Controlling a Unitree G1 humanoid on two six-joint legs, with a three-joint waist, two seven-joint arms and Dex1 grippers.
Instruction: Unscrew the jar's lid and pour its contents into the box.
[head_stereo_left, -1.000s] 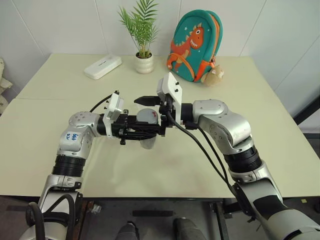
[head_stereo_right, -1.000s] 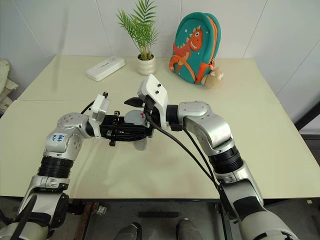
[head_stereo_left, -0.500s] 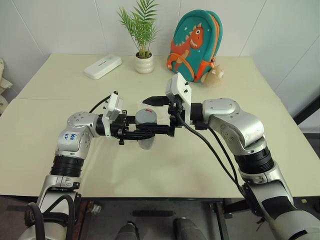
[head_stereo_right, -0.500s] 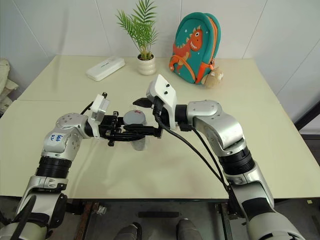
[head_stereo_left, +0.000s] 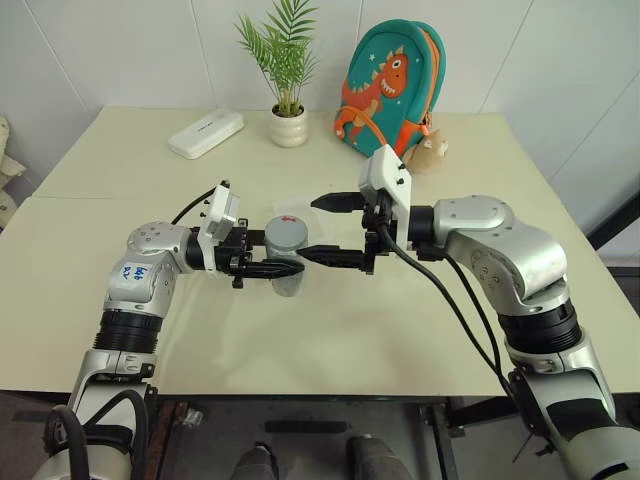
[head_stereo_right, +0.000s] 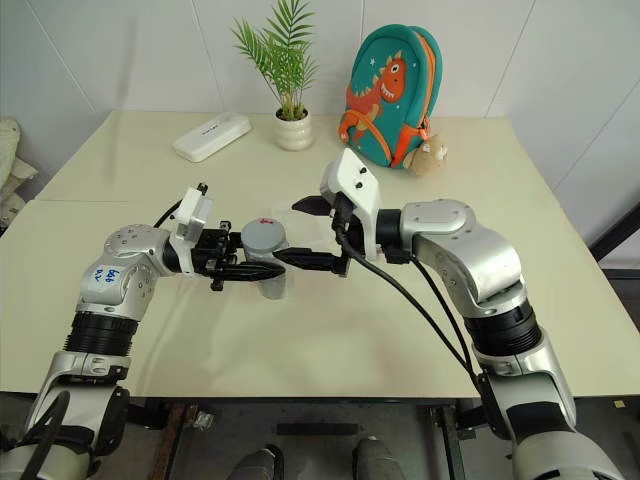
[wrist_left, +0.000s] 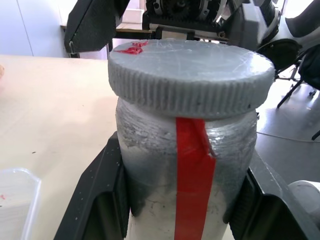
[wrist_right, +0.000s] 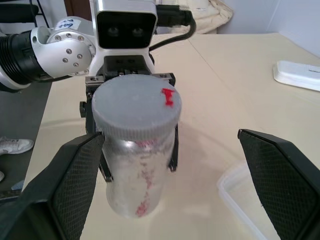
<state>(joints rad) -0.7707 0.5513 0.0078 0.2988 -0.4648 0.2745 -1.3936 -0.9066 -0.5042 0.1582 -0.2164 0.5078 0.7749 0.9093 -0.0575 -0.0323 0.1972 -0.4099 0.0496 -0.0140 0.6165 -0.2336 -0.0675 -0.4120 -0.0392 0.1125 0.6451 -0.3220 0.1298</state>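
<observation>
I see my left gripper (head_stereo_left: 283, 268) clamped on the jar (head_stereo_left: 289, 275), its two black fingers (wrist_left: 102, 200) pressed against the jar's sides just under the lid (head_stereo_left: 287, 232). The jar is held upright near the centre of the left eye frame, above the table (head_stereo_left: 330, 330). My right gripper (head_stereo_left: 322, 228) reaches in from the right with its fingers (wrist_right: 280, 175) spread wide, one above the other in the left eye frame; their tips stop just right of the lid and touch nothing.

The jar is clear but looks frosted and scuffed, with a red strip (wrist_left: 192, 180) running down its side. In the right wrist frame I make out some reddish-brown specks inside, though I cannot tell them clearly through the wall. The lid is grey, ribbed round its edge, with a small red mark (wrist_right: 168, 96) on top, and it sits on the jar's mouth. In the left wrist frame it looks slightly tilted.

The box (wrist_right: 240, 200) lies on the table near the jar: a clear rounded corner shows at the lower right of the right wrist frame and another at the lower left of the left wrist frame.
</observation>
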